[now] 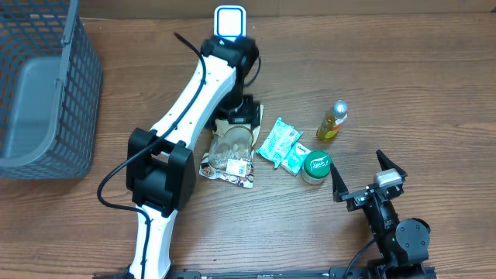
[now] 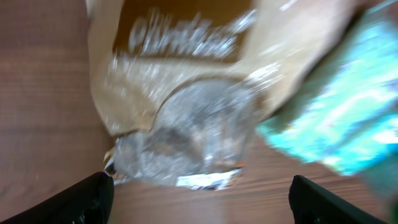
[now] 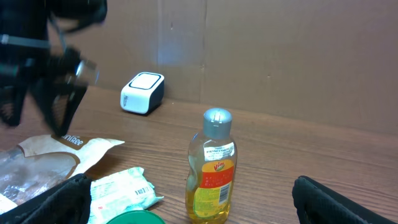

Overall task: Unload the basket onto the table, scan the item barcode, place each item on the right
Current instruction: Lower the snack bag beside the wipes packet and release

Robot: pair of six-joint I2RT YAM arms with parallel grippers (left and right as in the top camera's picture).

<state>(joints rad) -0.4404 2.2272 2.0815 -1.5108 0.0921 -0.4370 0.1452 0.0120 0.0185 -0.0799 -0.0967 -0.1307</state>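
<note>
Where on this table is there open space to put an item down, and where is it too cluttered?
Bare wood lies right of the yellow bottle out to the edge of the table, and between the basket and the left arm. Crowded: the snack bag, teal packets and green-lidded jar sit packed together mid-table.

I'm looking down on a brown wood-grain table (image 1: 403,70), with a grey mesh basket (image 1: 85,85) at its far left corner and a small white barcode scanner (image 1: 229,21) at the back edge near the middle. Around the centre lies a flat tan snack pouch (image 1: 229,159) with a clear window, and just to its right I see two teal wipe packets (image 1: 279,139) lying side by side and touching. A green-lidded jar (image 1: 316,166) sits just beside the nearer packet, and a yellow bottle (image 1: 332,120) with a silver cap stands upright a little farther back.
</note>
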